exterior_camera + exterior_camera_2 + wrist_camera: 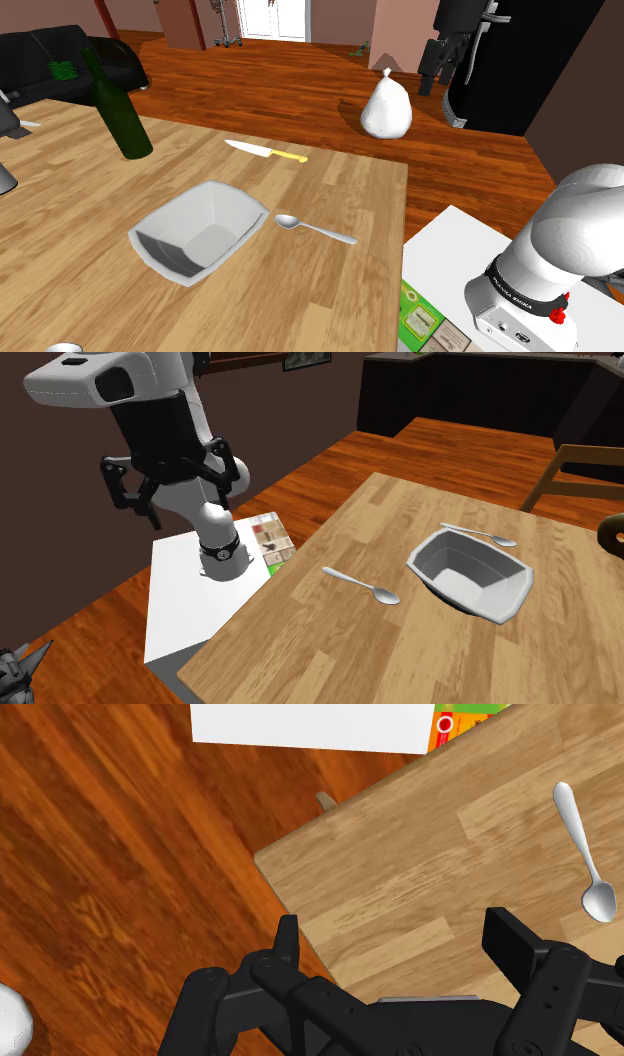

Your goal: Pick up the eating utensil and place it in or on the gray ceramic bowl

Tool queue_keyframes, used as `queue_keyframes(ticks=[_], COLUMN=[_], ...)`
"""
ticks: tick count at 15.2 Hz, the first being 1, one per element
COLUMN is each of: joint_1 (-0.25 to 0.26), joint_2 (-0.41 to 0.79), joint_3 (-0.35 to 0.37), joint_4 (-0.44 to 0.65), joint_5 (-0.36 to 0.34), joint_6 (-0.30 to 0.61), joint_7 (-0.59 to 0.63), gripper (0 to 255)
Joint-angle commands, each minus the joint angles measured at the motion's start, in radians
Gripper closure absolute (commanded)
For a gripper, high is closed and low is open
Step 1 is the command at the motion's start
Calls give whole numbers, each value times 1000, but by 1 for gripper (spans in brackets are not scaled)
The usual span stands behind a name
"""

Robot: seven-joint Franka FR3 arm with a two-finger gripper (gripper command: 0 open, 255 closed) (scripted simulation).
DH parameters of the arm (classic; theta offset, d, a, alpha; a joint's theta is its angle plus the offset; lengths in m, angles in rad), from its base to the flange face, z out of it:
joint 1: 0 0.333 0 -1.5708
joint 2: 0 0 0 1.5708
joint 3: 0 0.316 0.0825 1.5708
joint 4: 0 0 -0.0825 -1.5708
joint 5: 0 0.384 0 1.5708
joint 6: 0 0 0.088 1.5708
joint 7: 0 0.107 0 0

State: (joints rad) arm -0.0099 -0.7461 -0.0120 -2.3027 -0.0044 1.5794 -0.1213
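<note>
Your gripper [398, 944], fingers parted and grasping nothing, hangs above the corner of the wooden table [400, 854]. The spoon [313, 229] lies flat on that table, just beside the grey bowl [222, 214], its scoop end nearest the bowl's rim.

Clearance around the bowl [220, 215] on the table [330, 300].
Bare wood flanks the bowl; a spoon [313, 229] lies just beside it, a knife [265, 151] and upright bottle [118, 108] well apart.
</note>
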Motion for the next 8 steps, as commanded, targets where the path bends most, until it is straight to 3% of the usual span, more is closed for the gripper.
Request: queue_keyframes(ticks=[1, 8], joint_1=[0, 60], joint_2=[0, 102], joint_3=[0, 138], joint_4=[0, -45], joint_5=[0, 45], joint_6=[0, 94], joint_7=[0, 100], gripper=[0, 0])
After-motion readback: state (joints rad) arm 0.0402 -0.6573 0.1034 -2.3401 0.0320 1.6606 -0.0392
